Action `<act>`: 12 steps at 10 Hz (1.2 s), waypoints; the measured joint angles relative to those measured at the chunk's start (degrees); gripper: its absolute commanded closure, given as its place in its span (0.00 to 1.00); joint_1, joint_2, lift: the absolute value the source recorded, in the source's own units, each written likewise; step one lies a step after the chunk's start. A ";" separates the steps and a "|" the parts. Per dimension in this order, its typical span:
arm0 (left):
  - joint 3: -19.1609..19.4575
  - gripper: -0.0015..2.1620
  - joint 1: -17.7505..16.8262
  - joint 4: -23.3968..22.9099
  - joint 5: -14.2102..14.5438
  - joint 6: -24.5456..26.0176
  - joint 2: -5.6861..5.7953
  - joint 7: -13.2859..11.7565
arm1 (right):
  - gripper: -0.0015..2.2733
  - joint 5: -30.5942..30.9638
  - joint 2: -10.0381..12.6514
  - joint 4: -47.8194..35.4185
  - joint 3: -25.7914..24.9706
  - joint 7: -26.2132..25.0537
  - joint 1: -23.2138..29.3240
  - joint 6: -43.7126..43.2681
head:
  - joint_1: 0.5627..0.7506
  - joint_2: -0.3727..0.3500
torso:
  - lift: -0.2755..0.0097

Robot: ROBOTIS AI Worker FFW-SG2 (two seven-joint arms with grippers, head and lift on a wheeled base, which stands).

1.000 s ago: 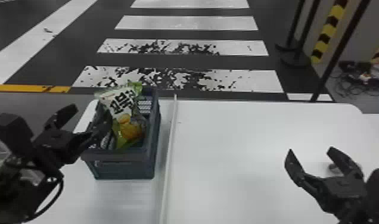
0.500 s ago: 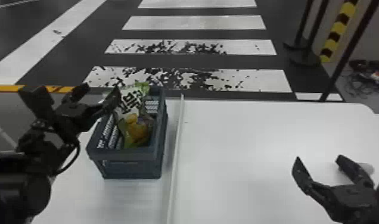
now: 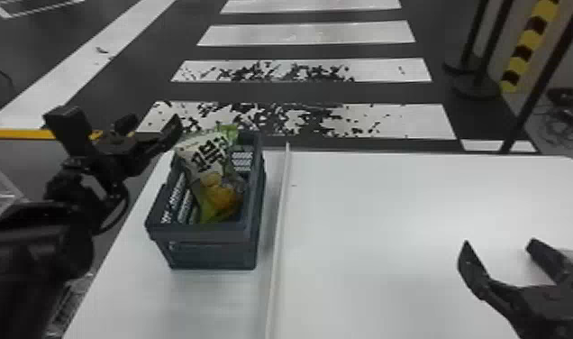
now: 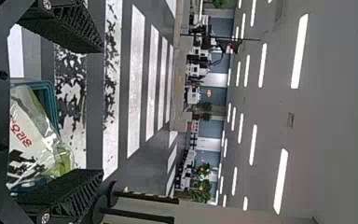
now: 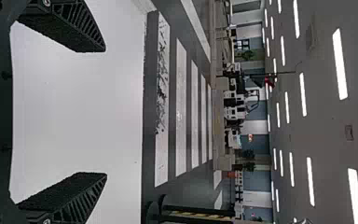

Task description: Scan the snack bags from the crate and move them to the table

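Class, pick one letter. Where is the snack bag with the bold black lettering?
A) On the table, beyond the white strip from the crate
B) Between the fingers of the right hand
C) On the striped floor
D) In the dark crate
D: the snack bag sits inside the walls of the crate, its top end sticking up above the rim.

Snack bag (image 3: pixel 213 171) tilted, inside crate (image 3: pixel 204 233)

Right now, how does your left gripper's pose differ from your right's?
The left gripper is by the far end of the crate, near the snack bag; the right gripper is over the right part of the table. The left gripper reaches farther forward; the right gripper is nearer. Both are open and hold nothing.
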 measured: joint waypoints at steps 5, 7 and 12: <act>-0.40 0.04 -6.07 7.73 -0.60 2.96 -0.46 -4.57 | 0.01 -0.34 -0.50 -0.08 0.23 0.69 0.29 -0.17 | 0.70 0.70 | 0.63; -2.16 0.04 -8.65 11.93 -1.16 3.70 -0.80 -6.65 | 0.01 -0.22 -0.59 -0.17 0.52 0.75 0.33 -0.18 | 0.70 0.68 | 0.63; -6.56 0.04 -14.43 19.54 -2.65 3.58 -1.19 -8.29 | 0.02 0.13 -0.51 0.00 1.00 0.74 -0.02 -0.18 | 0.70 0.66 | 0.63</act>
